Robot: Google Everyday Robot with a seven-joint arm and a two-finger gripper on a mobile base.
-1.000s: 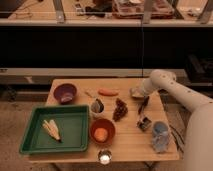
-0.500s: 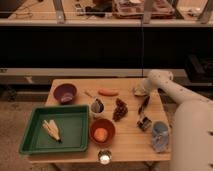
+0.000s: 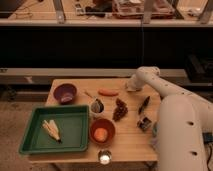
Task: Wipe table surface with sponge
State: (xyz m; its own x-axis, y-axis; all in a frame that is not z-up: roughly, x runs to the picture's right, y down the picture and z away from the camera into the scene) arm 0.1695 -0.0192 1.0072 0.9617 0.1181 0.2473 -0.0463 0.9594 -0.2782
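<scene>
At the far left of the wooden table (image 3: pixel 75 82) sits a green tray (image 3: pixel 35 142) with a pale ear of corn (image 3: pixel 51 130) lying in it. At about twelve o'clock from the tray stands a purple bowl (image 3: pixel 65 92). Toward the middle, a small metal cup (image 3: pixel 97 105) sits at about twelve o'clock from an orange bowl (image 3: pixel 102 131) that holds an orange ball. Below that bowl, at six o'clock, a small white round thing (image 3: pixel 104 158) rests at the table's near edge. A carrot (image 3: pixel 108 92) lies farther back, and a dark bunch of grapes (image 3: pixel 120 110) sits at five o'clock from it. Right of the grapes lie a dark slender object (image 3: pixel 144 104) and a small metal piece (image 3: pixel 145 123). The white arm (image 3: pixel 175 110) reaches in from the right (it fills much of that side), and the gripper (image 3: pixel 131 87) sits low at the table's back edge, at two o'clock from the carrot. No sponge can be made out anywhere, and what the gripper holds, if anything, cannot be told.
</scene>
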